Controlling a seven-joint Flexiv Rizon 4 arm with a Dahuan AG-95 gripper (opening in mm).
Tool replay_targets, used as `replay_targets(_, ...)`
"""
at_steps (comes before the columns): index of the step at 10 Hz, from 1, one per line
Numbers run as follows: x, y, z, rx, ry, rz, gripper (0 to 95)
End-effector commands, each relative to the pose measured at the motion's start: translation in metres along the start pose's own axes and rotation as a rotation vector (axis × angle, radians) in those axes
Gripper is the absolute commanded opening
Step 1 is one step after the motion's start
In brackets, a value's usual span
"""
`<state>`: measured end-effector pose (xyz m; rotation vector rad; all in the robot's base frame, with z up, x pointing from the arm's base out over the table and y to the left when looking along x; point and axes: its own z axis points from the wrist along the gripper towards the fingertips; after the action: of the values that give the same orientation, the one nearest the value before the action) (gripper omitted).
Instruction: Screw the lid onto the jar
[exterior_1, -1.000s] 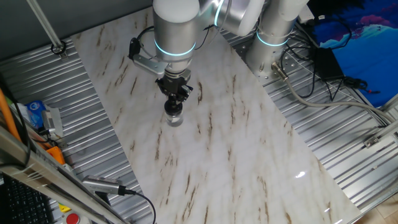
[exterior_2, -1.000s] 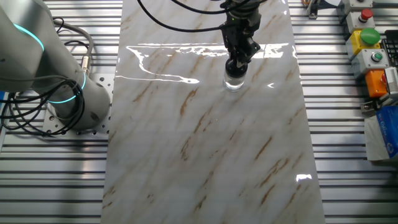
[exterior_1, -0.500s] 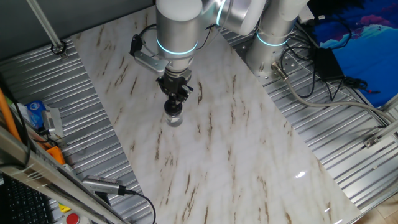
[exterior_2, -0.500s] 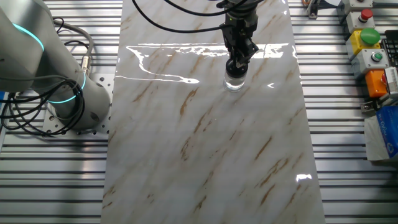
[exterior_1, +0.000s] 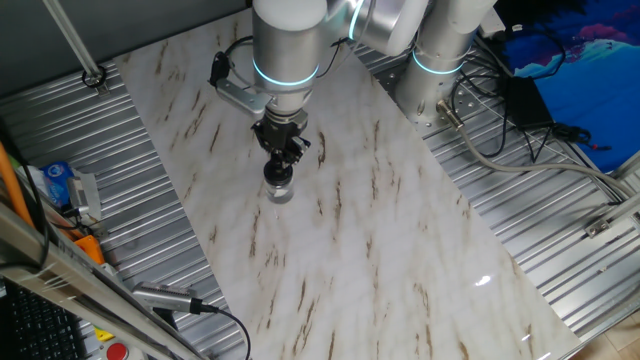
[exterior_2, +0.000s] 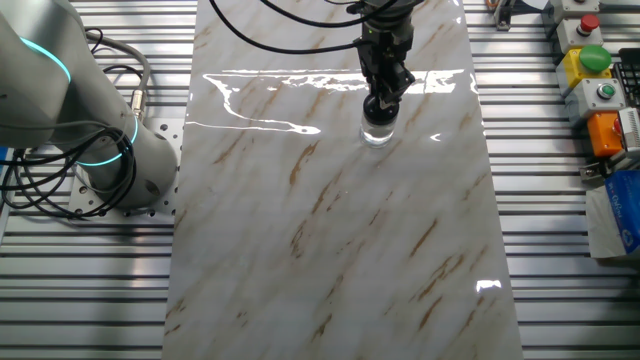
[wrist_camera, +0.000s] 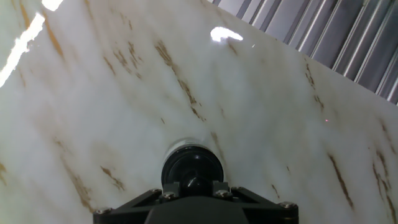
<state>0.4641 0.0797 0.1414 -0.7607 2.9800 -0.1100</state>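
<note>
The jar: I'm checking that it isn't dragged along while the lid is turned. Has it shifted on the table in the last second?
No. The jar sits at the same spot against the marble veins of the table in both fixed views, with the gripper on the lid.

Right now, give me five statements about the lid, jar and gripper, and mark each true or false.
1. The lid sits on top of the jar. True.
2. The jar lies on its side. False: it stands upright on the marble tabletop.
3. The gripper is directly above the lid, fingers down at its knob. True.
4. The lid is white. False: it is black.
5. A second jar stands on the marble. False: only one shows.
</note>
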Motion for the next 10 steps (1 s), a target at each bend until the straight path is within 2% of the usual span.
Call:
replay_targets(1, 0.0008, -0.0003, 0.0008, 0.001, -0.011, 0.026, 0.0)
replay_targets(3, 0.0008, -0.0003, 0.0008, -0.002, -0.024, 0.048, 0.0)
replay_targets(6, 0.0008, -0.0003, 0.0008, -0.002, -0.026, 0.041, 0.0)
replay_targets(8, 0.0006, -0.0002, 0.0009, 0.01, -0.02, -0.006, 0.0)
replay_targets(9, 0.0006, -0.0002, 0.0009, 0.006, -0.026, -0.043, 0.0)
replay_targets(10, 0.0006, -0.0002, 0.0009, 0.005, -0.027, -0.059, 38.0)
